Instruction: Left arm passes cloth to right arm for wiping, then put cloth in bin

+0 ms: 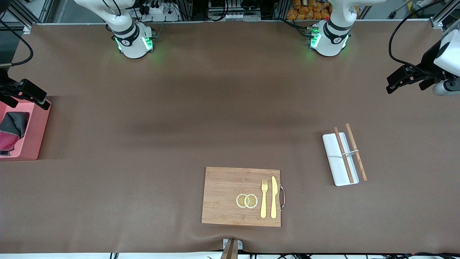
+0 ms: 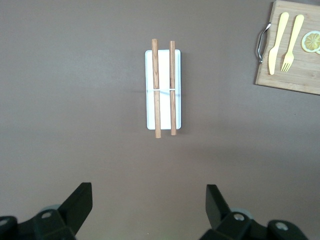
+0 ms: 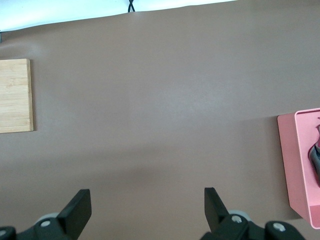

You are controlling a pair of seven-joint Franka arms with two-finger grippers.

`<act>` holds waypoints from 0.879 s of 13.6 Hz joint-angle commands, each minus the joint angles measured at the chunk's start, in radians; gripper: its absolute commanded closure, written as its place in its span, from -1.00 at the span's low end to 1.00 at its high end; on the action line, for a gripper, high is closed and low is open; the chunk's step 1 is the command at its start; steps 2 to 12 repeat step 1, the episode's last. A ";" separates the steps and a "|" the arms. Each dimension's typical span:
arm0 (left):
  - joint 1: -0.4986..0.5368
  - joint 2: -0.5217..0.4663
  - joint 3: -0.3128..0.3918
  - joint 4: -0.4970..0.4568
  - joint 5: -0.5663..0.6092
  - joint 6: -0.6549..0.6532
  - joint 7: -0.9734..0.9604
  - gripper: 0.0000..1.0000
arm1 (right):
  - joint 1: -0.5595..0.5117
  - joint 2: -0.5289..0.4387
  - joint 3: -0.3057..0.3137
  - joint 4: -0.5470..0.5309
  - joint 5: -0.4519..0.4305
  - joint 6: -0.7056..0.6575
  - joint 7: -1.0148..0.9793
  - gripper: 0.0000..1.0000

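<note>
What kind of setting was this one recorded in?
Most likely a robotics lab tabletop rig. Two arms are bolted along a brown-covered table, with aluminium framing and cables around it. The props are staged: a cutting board with fork and knife, a white tray with chopsticks, and a pink bin holding the cloth.

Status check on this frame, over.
Both end effectors open: left up at its table end, right beside bin. Cloth in bin. Nothing obstructing.

Right tool (image 3: 145, 210) with fingers spread over bare brown table (image 3: 160, 115), pink bin (image 3: 300, 170) holding cloth (image 3: 316, 150), wooden board (image 3: 15, 95)
</note>
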 commanded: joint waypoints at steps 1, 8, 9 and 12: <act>0.003 0.014 -0.004 0.027 0.007 -0.012 0.016 -1.00 | -0.006 -0.008 0.009 0.002 -0.001 0.002 0.004 -1.00; 0.003 0.014 -0.004 0.027 0.007 -0.012 0.016 -1.00 | -0.006 -0.008 0.009 0.002 -0.001 0.002 0.004 -1.00; 0.003 0.014 -0.004 0.027 0.007 -0.012 0.016 -1.00 | -0.006 -0.008 0.009 0.002 -0.001 0.002 0.004 -1.00; 0.003 0.014 -0.004 0.027 0.007 -0.012 0.016 -1.00 | -0.006 -0.008 0.009 0.002 -0.001 0.002 0.004 -1.00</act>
